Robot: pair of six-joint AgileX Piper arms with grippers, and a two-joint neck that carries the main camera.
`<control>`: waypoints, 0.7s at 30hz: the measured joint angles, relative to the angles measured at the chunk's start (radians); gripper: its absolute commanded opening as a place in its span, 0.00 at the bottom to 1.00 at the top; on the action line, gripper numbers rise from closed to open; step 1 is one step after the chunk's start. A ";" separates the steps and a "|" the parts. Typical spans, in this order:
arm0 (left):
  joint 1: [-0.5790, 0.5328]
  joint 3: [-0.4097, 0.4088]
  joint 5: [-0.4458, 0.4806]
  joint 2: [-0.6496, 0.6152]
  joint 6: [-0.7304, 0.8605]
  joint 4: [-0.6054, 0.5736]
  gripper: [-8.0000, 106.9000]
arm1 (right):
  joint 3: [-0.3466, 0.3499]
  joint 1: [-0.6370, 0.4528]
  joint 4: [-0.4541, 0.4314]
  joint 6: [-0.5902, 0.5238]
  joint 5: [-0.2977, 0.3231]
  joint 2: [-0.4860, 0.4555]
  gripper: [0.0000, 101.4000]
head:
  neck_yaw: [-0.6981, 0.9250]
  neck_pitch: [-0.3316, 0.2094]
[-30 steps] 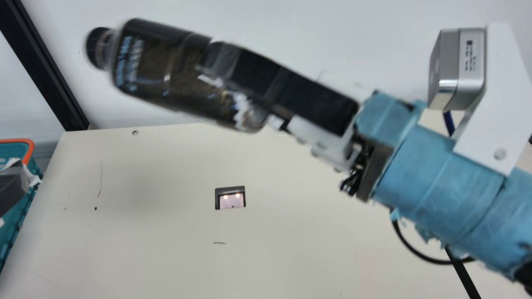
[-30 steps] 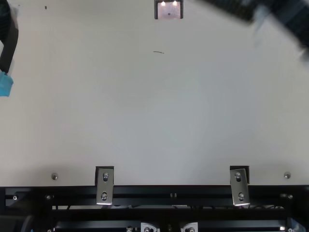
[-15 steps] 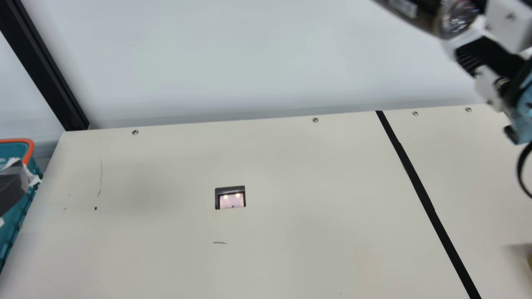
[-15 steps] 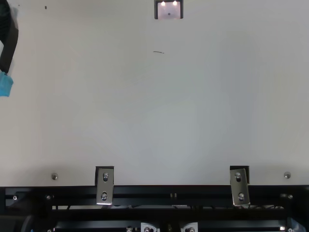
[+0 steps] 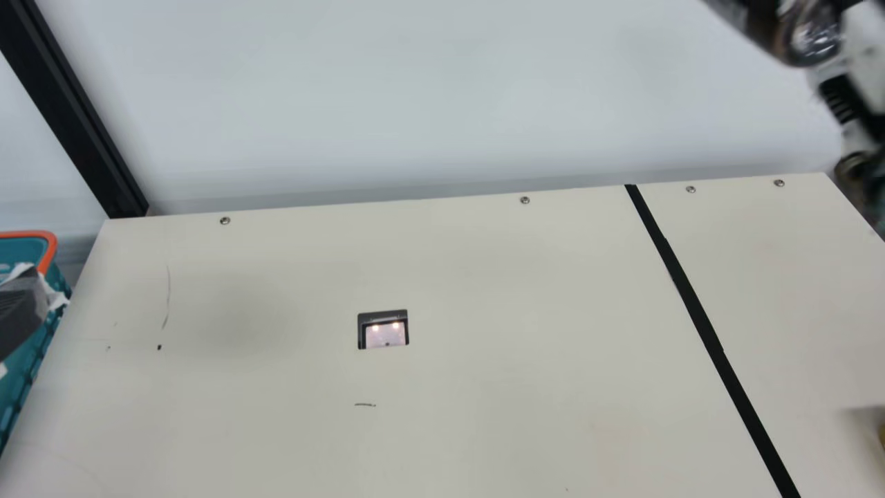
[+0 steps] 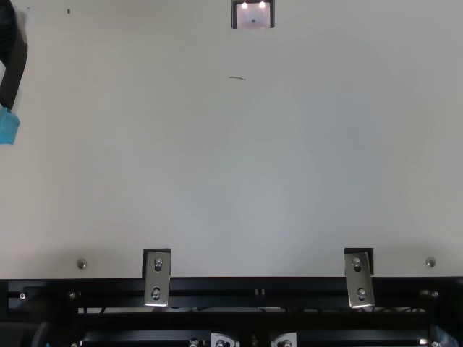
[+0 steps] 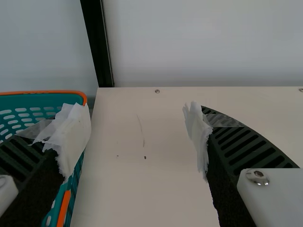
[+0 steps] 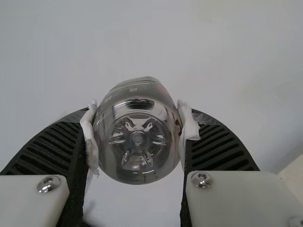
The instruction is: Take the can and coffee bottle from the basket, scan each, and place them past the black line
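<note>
In the main view the right gripper [image 5: 826, 40] and coffee bottle [image 5: 764, 28] are high toward the worktop [image 5: 498, 290]'s far right corner, a yellow sliver [image 5: 882, 436] past the black line [image 5: 700, 318], the left gripper [image 5: 21, 311] near the basket [image 5: 51, 247]; the left wrist view shows spread jaws, the right, jaws pinching the bottle.

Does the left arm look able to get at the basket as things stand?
Probably yes: the left gripper is open and close to the basket, with nothing visible blocking its way. The right gripper, holding the bottle, is well away at the main view's upper right.
</note>
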 measured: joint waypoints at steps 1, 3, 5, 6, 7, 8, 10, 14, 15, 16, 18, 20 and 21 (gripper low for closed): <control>0.000 0.000 0.000 0.000 0.000 0.000 0.85 | 0.021 0.033 -0.056 0.024 -0.037 0.018 0.00 | -0.005 0.000; 0.000 0.000 0.000 0.000 0.000 0.000 0.85 | 0.071 0.098 -0.172 0.065 -0.109 0.062 0.00 | -0.005 0.000; 0.000 0.000 0.000 0.000 0.000 0.000 0.85 | 0.117 0.140 -0.280 0.096 -0.183 0.108 0.00 | -0.005 0.000; 0.000 0.000 0.000 0.000 0.000 0.000 0.85 | 0.140 0.152 -0.326 0.109 -0.212 0.130 0.00 | -0.005 0.000; 0.000 0.000 0.000 0.000 0.000 0.000 0.85 | 0.161 0.158 -0.368 0.121 -0.235 0.152 0.00 | -0.005 0.000; 0.000 0.000 0.000 0.000 0.000 0.000 0.85 | 0.181 0.159 -0.410 0.132 -0.251 0.170 0.00 | -0.005 0.000; 0.000 0.000 0.000 0.000 0.000 0.000 0.85 | 0.202 0.159 -0.478 0.142 -0.260 0.187 0.00 | -0.005 0.000; 0.000 0.000 0.000 0.000 0.000 0.000 0.85 | 0.203 0.159 -0.543 0.142 -0.270 0.188 0.00 | -0.005 0.000; 0.000 0.000 0.000 0.000 0.000 0.000 0.85 | 0.203 0.159 -0.543 0.142 -0.266 0.188 0.00 | -0.005 0.000; 0.000 0.000 0.000 0.000 0.000 0.000 0.85 | 0.203 0.159 -0.546 0.145 -0.266 0.191 0.00 | -0.005 0.000; 0.000 0.000 0.000 0.000 0.000 0.000 0.85 | 0.203 0.159 -0.556 0.147 -0.269 0.194 0.00 | -0.005 0.000; 0.000 0.000 0.000 0.000 0.000 0.000 0.85 | 0.209 0.165 -0.582 0.152 -0.280 0.203 0.00 | -0.005 0.000; 0.000 0.000 0.000 0.000 0.000 0.000 0.85 | 0.212 0.166 -0.594 0.154 -0.282 0.209 0.00 | -0.005 0.000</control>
